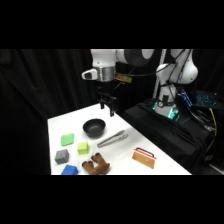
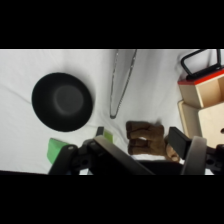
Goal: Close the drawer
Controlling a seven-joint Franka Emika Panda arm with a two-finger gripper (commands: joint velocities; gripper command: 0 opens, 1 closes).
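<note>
The drawer point(image 1: 144, 157) stands near the table's front right edge, a small pale-wood unit with an orange-brown part, red trim and a thin black loop handle. In the wrist view the drawer point(image 2: 204, 95) fills the right edge, its handle pointing up. How far its sliding part stands out I cannot tell. My gripper point(image 1: 107, 107) hangs high over the table's middle, near the tongs and the toy bear and far from the drawer. In the wrist view the gripper point(image 2: 142, 145) is open, with nothing between its fingers point(image 2: 179, 140).
A black bowl point(image 1: 94, 127) point(image 2: 62, 101) sits mid-table, with metal tongs point(image 1: 112, 138) point(image 2: 121, 82) beside it. A brown toy bear point(image 1: 96, 164) point(image 2: 145, 137) lies at the front. Green point(image 1: 67, 139), lime point(image 1: 83, 148), grey point(image 1: 62, 156) and blue point(image 1: 70, 170) blocks stand at the left.
</note>
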